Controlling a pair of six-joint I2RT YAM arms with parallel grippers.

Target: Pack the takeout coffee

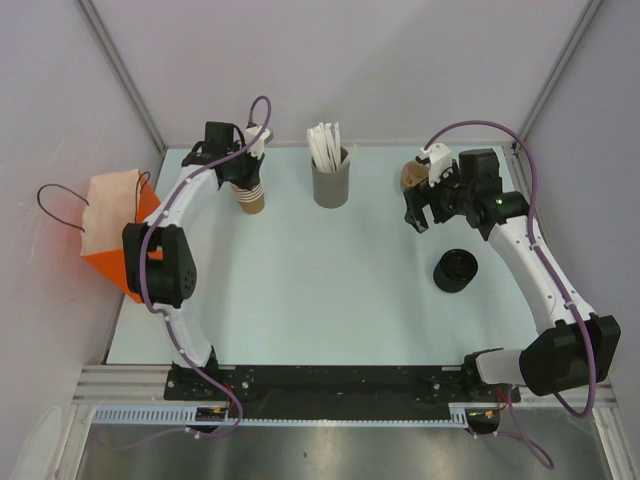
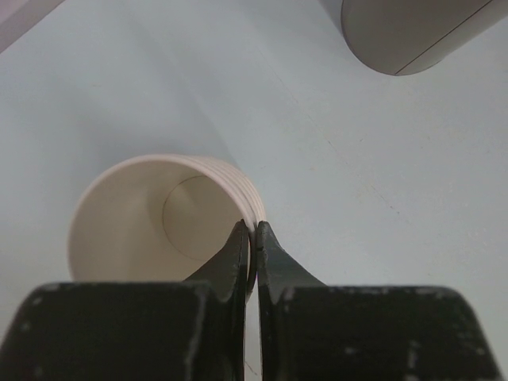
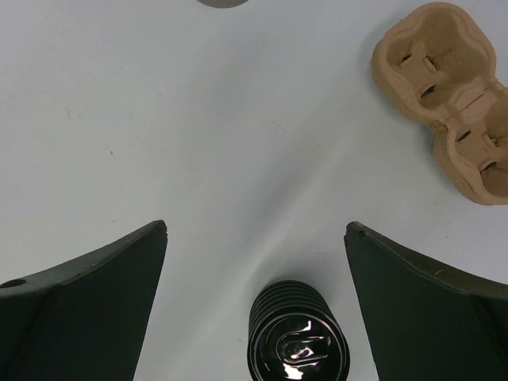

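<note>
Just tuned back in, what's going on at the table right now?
The left gripper is pinched shut on the rim of the top cup of the cup stack. The right gripper hangs open and holds nothing, with the black lids and the cardboard carrier near it. No cup sits in the carrier yet.

Clearance: table [image 1: 320, 300] centre open to me.
Obstacles: stack of nested cups [image 1: 251, 197], grey stick holder [image 1: 330, 182], pulp cup carrier [image 3: 444, 95]; black lid stack [image 3: 298, 343] near my right gripper [image 3: 255, 228].
</note>
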